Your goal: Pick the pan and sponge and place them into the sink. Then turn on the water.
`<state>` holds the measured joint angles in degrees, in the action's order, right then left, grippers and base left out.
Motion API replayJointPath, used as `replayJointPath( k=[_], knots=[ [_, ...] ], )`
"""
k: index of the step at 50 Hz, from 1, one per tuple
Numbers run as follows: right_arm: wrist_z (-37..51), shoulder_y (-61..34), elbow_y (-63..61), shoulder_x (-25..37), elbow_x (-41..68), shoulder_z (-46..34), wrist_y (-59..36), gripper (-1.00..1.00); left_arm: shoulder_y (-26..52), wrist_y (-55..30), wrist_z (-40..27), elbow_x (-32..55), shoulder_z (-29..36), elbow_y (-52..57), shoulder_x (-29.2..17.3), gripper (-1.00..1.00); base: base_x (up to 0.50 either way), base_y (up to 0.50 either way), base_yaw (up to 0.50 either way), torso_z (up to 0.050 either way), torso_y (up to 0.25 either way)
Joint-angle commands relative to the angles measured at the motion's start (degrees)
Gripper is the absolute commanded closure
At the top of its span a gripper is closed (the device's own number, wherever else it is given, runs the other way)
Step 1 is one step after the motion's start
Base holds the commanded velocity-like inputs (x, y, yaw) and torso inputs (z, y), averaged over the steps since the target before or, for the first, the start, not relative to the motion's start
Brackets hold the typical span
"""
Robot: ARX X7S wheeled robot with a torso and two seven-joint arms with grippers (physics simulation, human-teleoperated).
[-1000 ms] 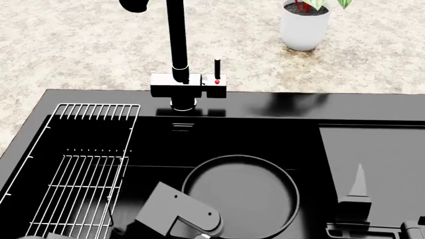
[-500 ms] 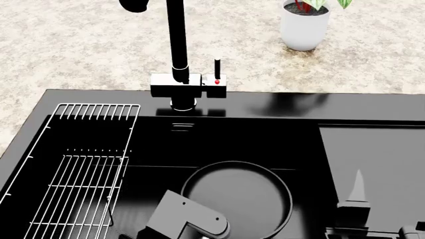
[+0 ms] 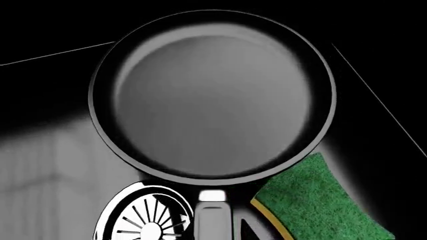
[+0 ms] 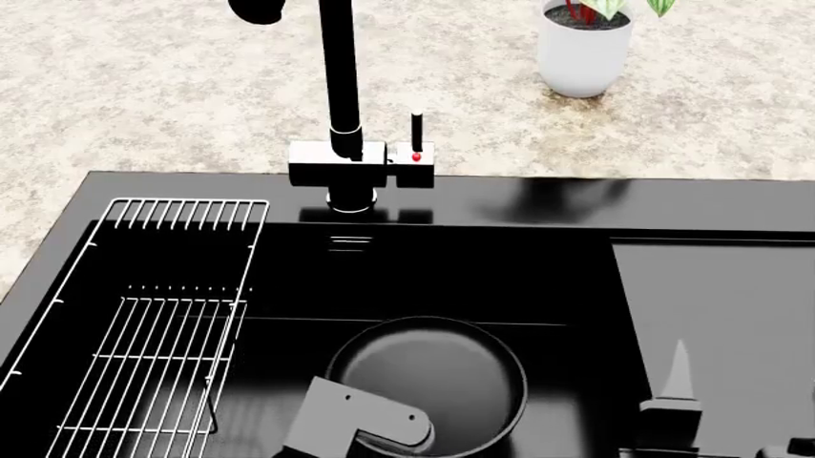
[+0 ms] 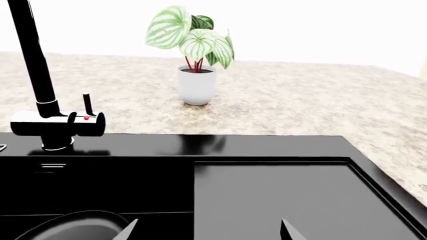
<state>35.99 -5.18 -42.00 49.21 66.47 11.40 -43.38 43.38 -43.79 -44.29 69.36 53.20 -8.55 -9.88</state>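
The black pan (image 4: 433,377) hangs low inside the sink (image 4: 574,205) basin, its grey inside facing up. My left gripper (image 4: 405,434) is shut on the pan's short handle (image 3: 212,217); its fingers are hidden. In the left wrist view the pan (image 3: 213,100) lies over the sponge (image 3: 313,202), which sits green side up on the basin floor beside the round metal drain (image 3: 147,220). My right gripper (image 5: 208,231) stands open with nothing between its fingers, above the flat draining ledge (image 5: 280,195); one fingertip (image 4: 677,372) shows in the head view. No water shows.
The black faucet (image 4: 338,86) rises behind the basin, with its lever and red dot (image 4: 415,143) beside it. A white wire rack (image 4: 153,324) fills the basin's left side. A white plant pot (image 4: 583,48) stands on the speckled counter at the back right.
The pan has sunk lower into the basin with my left arm and drifted slightly left. The right gripper has dropped a little.
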Motion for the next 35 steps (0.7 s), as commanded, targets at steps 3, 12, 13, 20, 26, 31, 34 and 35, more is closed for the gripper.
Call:
replayJointPath(
  k=[3, 12, 13, 20, 26, 31, 34, 35],
  knots=[
    [-1.4, 0.4, 0.4, -1.2, -1.7, -0.5, 0.6, -1.00, -0.1, 3.6, -1.5, -5.5, -1.2, -0.3, 0.9, 1.00, 0.00, 0.00, 0.00, 0.000, 0.003],
    [-2.0, 2.0, 0.4, -1.5, -2.3, 0.1, 1.4, -1.00, -1.3, 4.4, -2.9, -7.5, 0.5, 0.0, 1.2, 1.00, 0.00, 0.00, 0.00, 0.000, 0.001],
    [-2.0, 2.0, 0.4, -1.5, -2.3, 0.1, 1.4, -1.00, -1.3, 4.4, -2.8, -7.5, 0.6, -0.1, 1.3, 1.00, 0.00, 0.00, 0.00, 0.000, 0.000],
    [-1.9, 2.5, 0.3, -1.2, -2.1, 0.6, 1.4, -1.00, -1.7, 4.7, -2.2, -7.7, 1.2, -2.4, 2.0, 1.00, 0.00, 0.00, 0.00, 0.001, 0.002],
    [-1.8, 2.3, 0.2, -1.2, -1.9, 0.3, 1.3, -1.00, -2.0, 4.7, -2.1, -7.1, 1.0, -3.2, 2.0, 1.00, 0.00, 0.00, 0.00, 0.000, 0.002],
    [-1.9, 2.5, 0.0, -0.9, -1.6, 0.5, 1.3, -1.00, -2.1, 5.0, -1.6, -6.3, 0.6, -3.4, 2.2, 1.00, 0.00, 0.00, 0.00, 0.000, 0.002],
    [-1.9, 3.1, 0.0, -0.8, -1.7, 1.0, 1.5, -1.00, -2.2, 5.0, -1.3, -6.3, 1.0, -3.4, 2.4, -1.00, 0.00, 0.00, 0.00, 0.000, 0.000],
    [-1.9, 3.2, -0.1, -0.8, -1.6, 1.1, 1.5, -1.00, -2.1, 5.0, -1.2, -6.2, 1.0, -3.7, 2.6, -1.00, 0.00, 0.00, 0.00, 0.000, 0.000]
  ],
)
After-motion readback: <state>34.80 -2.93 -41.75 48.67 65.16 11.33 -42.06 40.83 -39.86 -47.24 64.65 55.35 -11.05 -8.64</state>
